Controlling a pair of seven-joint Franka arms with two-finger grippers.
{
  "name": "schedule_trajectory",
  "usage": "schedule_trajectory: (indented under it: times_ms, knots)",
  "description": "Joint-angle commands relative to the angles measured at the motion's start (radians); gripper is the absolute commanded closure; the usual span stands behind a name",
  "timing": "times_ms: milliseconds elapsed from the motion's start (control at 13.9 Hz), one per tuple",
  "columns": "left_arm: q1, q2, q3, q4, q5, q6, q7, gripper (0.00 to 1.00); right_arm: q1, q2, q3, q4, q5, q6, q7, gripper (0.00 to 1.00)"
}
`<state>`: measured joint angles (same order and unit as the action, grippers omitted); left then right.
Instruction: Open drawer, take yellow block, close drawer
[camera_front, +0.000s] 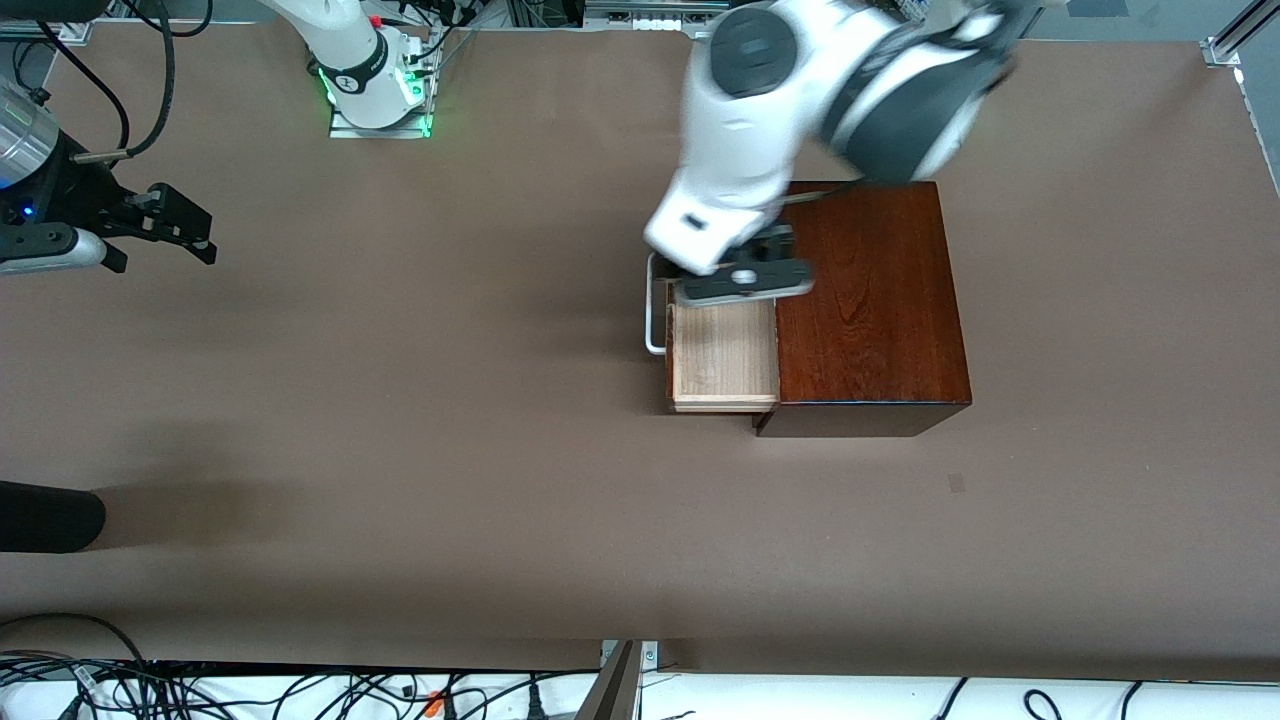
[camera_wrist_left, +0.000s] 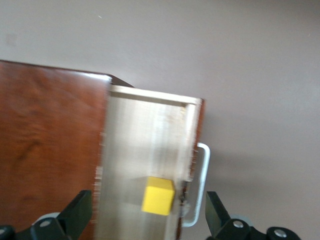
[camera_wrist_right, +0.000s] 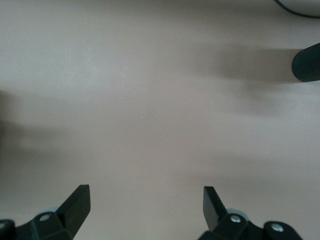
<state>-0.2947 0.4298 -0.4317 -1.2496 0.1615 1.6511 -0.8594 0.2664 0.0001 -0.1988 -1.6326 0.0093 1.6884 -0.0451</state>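
The dark reddish-brown wooden box (camera_front: 870, 300) stands toward the left arm's end of the table. Its drawer (camera_front: 725, 360) is pulled out toward the right arm's end, showing a pale wood floor and the white bar handle (camera_front: 652, 312). My left gripper (camera_front: 742, 285) hangs open over the part of the drawer farther from the front camera. In the left wrist view the yellow block (camera_wrist_left: 158, 195) lies on the drawer floor (camera_wrist_left: 140, 145) near the handle (camera_wrist_left: 202, 185), between my open left gripper's (camera_wrist_left: 147, 201) fingers and below them. The block is hidden in the front view. My right gripper (camera_front: 185, 228) waits, open and empty (camera_wrist_right: 146, 196), over bare table.
A black rounded object (camera_front: 45, 515) juts onto the table at the right arm's end, nearer to the front camera; it also shows in the right wrist view (camera_wrist_right: 306, 62). Cables lie along the table's front edge. The right arm's base (camera_front: 378, 75) stands at the back.
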Motion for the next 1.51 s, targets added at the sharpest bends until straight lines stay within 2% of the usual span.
schedule_trajectory:
  times_ms: [0, 216, 432, 648, 792, 864, 1008, 1152, 1296, 1440]
  knots:
    - [0.152, -0.138, -0.013, -0.146, -0.097, 0.013, 0.162, 0.0, -0.003, 0.023, 0.004, 0.014, 0.003, -0.012, 0.001, 0.0]
    - [0.302, -0.218, -0.013, -0.214, -0.17, 0.012, 0.304, 0.0, 0.022, 0.058, 0.015, 0.019, -0.002, -0.013, 0.001, 0.0]
    - [0.367, -0.24, 0.004, -0.226, -0.184, -0.003, 0.393, 0.0, 0.051, 0.119, 0.015, 0.016, -0.003, -0.051, -0.005, 0.0]
    - [0.329, -0.267, 0.134, -0.238, -0.191, -0.039, 0.499, 0.0, 0.114, 0.124, 0.039, 0.017, 0.004, -0.099, -0.051, 0.0]
    - [0.284, -0.314, 0.242, -0.278, -0.227, -0.043, 0.581, 0.0, 0.158, 0.117, 0.1, 0.039, 0.004, -0.111, -0.071, 0.0]
    - [0.26, -0.344, 0.292, -0.304, -0.23, -0.043, 0.62, 0.0, 0.165, 0.118, 0.16, 0.065, 0.004, -0.116, -0.073, 0.0]
    - [0.236, -0.379, 0.352, -0.341, -0.23, -0.04, 0.675, 0.0, 0.169, 0.121, 0.292, 0.089, 0.0, -0.11, -0.065, 0.0]
    - [0.235, -0.393, 0.396, -0.355, -0.23, -0.043, 0.746, 0.0, 0.206, 0.135, 0.378, 0.096, -0.002, -0.09, -0.065, 0.0]
    - [0.229, -0.402, 0.432, -0.36, -0.23, -0.045, 0.776, 0.0, 0.287, 0.187, 0.395, 0.121, 0.001, 0.002, -0.071, 0.0]
    - [0.241, -0.402, 0.435, -0.346, -0.229, -0.057, 0.799, 0.0, 0.384, 0.273, 0.395, 0.195, -0.014, 0.057, -0.094, 0.0]
